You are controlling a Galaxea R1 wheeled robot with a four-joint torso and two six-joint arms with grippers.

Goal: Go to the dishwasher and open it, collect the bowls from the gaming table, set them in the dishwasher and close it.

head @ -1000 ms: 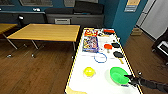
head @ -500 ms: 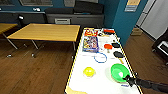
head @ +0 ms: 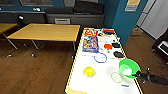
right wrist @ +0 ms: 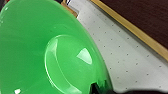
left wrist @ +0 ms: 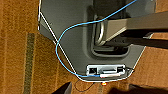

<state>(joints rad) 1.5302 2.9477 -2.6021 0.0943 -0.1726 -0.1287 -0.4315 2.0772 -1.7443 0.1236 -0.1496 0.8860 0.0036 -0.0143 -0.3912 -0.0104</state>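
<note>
Step in hand: collecting bowls from the gaming table [head: 105,82]. The right gripper [head: 138,74] reached in from the right edge and had the green bowl [head: 128,68] by its near-right rim. The bowl sat tilted, its mouth turned toward the camera, apparently lifted off the white top, though contact underneath couldn't be confirmed. In the right wrist view the green bowl [right wrist: 50,50] loomed large, with a dark fingertip [right wrist: 100,88] clamped on its rim, so the fingers were closed on the bowl.

The yellow bowl [head: 89,72] sat on the table near the left edge, well apart from the green one. A faint ring was marked on the table top between them, just beside the green bowl. A blue ring [head: 100,57], a game box [head: 90,44] and small dark and red items lay farther along the table. The yellow table [head: 45,32] stood to the left.

The left arm's fingers couldn't be told; the left wrist view looked down at the robot base [left wrist: 75,37], a blue cable [left wrist: 60,45] and brown floor [left wrist: 17,50].

Next move, as a judgement: a firm rim pinch and the bowl kept level, clear of the table. The dishwasher wasn't identifiable.

Writing: the box print and a wall poster [head: 132,5] were too blurred to read.
</note>
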